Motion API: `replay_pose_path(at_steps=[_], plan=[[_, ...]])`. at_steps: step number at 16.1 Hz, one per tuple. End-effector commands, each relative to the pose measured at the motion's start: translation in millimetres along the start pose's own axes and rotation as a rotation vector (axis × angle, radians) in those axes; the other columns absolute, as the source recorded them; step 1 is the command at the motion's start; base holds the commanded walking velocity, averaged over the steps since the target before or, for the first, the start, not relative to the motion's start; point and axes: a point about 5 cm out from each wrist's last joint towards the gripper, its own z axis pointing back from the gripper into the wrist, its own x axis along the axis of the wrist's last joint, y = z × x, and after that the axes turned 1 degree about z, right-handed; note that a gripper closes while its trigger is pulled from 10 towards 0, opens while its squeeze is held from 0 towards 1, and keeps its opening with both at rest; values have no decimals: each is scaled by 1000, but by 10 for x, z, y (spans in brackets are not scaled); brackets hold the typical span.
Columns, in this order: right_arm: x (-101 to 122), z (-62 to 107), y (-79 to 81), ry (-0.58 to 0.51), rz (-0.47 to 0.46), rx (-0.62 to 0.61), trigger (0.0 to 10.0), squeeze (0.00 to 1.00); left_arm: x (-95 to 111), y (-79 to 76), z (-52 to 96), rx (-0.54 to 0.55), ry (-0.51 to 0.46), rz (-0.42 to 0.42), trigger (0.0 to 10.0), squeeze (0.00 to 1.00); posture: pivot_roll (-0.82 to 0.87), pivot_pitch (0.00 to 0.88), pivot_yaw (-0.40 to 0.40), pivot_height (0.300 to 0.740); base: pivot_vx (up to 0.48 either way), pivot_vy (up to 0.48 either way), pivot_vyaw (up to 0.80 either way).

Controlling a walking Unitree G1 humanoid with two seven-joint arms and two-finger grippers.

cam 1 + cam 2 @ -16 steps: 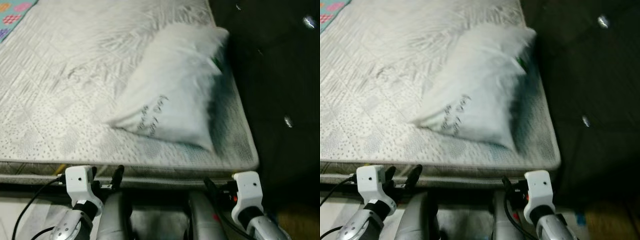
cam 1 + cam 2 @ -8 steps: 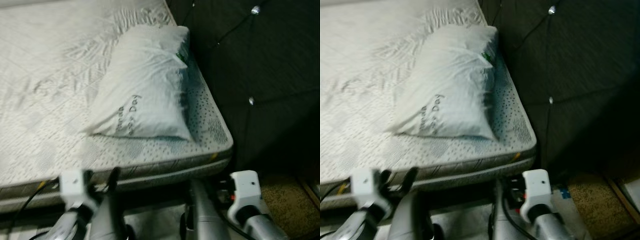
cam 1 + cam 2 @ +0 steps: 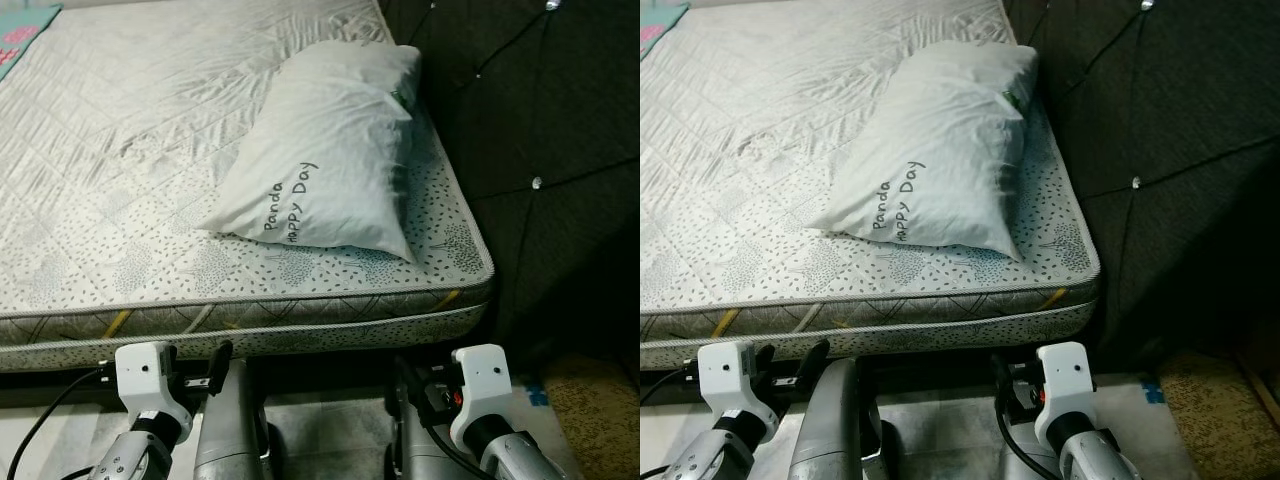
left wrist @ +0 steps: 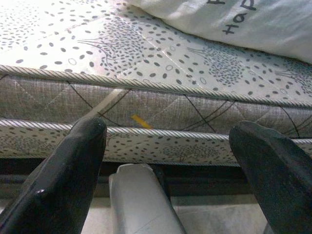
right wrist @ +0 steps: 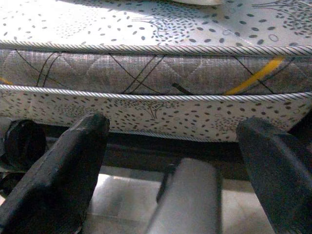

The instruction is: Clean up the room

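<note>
A white pillow [image 3: 325, 150] printed "Panda Happy Day" lies flat on the bare patterned mattress [image 3: 120, 150], near its right end by the headboard. Both my arms hang low in front of the mattress's side edge, below the pillow. My left gripper [image 4: 170, 141] is open, its two black fingers [image 4: 73, 165] wide apart and empty, facing the quilted mattress side [image 4: 161, 109]. My right gripper [image 5: 175, 141] is open too, with nothing between its fingers [image 5: 68, 165], facing the mattress side [image 5: 161, 73] close to the corner.
A dark tufted headboard [image 3: 540, 120] rises to the right of the mattress. A brownish rug [image 3: 590, 400] lies on the floor at the lower right. A colourful cloth [image 3: 20, 25] shows at the mattress's far left. Pale floor tiles [image 3: 320, 430] lie between my arms.
The whole picture has swung sideways and steadied, so the camera moved; it is now sharp. The pillow lies as before and both grippers stay low and open.
</note>
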Motion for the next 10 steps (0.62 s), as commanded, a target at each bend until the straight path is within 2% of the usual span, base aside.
replay_pose_path(at_steps=[1,4,6,9,10], plan=[[16,7,16,-4,0,9,10000,0,1,29,28,12,4,-8,10000,0,-93,213,57,565,0,0,0],[57,-18,30,-5,28,31,10000,0,15,26,23,18,3,-23,10000,0,-88,214,56,565,0,0,0],[207,-147,119,-66,34,93,10000,0,54,14,7,28,-11,-34,10000,0,-77,216,53,565,0,0,0],[460,-527,212,-176,-27,104,10000,0,62,-10,28,37,-18,-36,10000,0,-35,213,46,565,0,0,0],[579,-750,279,-209,-51,113,10000,0,72,-9,49,49,-23,-36,10000,0,-13,212,46,565,0,0,0]])
